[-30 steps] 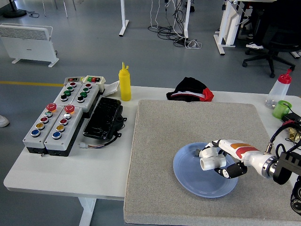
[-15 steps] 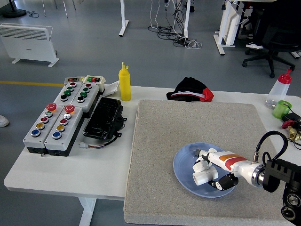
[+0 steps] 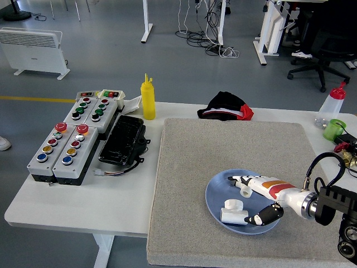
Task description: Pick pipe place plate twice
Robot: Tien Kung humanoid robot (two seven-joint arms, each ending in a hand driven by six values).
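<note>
A blue plate (image 3: 217, 188) lies on the grey mat, right of middle. A white pipe fitting (image 3: 232, 211) lies on the plate near its front. My right hand (image 3: 256, 200) hovers just right of the fitting, fingers spread apart, not holding it. A second small white pipe piece (image 3: 246, 191) shows under the hand's upper finger; I cannot tell whether it is touched. The left arm is out of view.
The grey mat (image 3: 184, 167) covers the table's right half. Several button boxes (image 3: 72, 134) and a black tray (image 3: 122, 139) sit at the left. A yellow squeeze bottle (image 3: 148, 99), a black and red cloth (image 3: 226, 106), a green cup (image 3: 333, 129) stand at the back.
My right hand lowered the white pipe fitting onto the plate and opened. The fitting now lies on the plate, free of the fingers.
</note>
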